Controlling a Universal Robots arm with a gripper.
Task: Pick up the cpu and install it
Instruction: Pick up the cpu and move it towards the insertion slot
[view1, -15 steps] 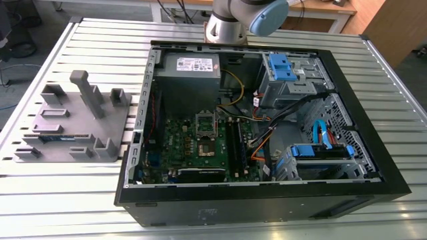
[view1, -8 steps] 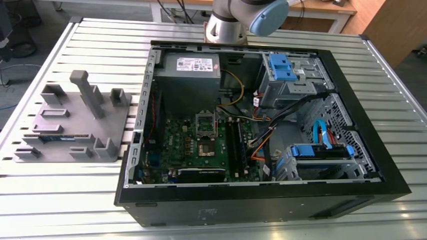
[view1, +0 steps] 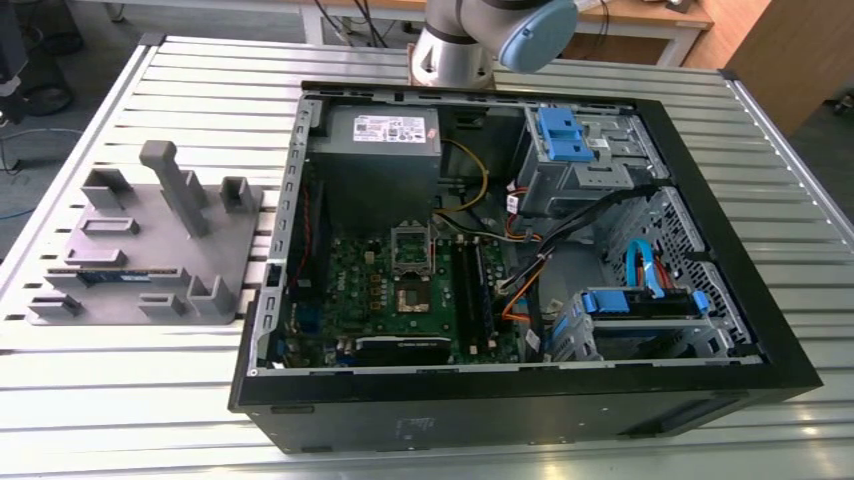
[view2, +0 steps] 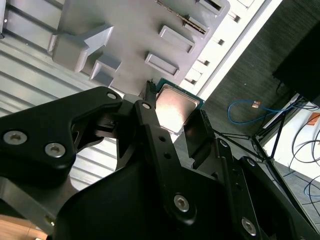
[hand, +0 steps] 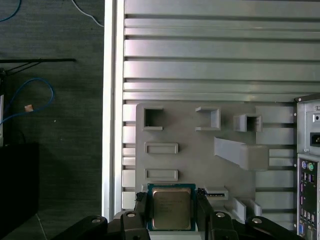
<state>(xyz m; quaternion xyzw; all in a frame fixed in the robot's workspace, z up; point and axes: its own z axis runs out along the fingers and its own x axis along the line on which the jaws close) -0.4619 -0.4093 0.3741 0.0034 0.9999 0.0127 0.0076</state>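
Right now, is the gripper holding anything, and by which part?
Yes. The gripper holds the cpu, with its fingers pressed against two opposite side edges and the chip's metal top left bare between them.

Bright, even light throughout, with pale glare on the cpu (view2: 175, 107) top and shadow inside the computer case (view1: 534, 410).

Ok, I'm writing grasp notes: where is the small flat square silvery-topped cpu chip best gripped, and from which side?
By two opposite thin edges of the small flat square silvery-topped cpu chip, coming from its metal-top side. It is flat, so only the rim gives parallel faces. The hand holds it that way in both wrist views, fingers flanking it.
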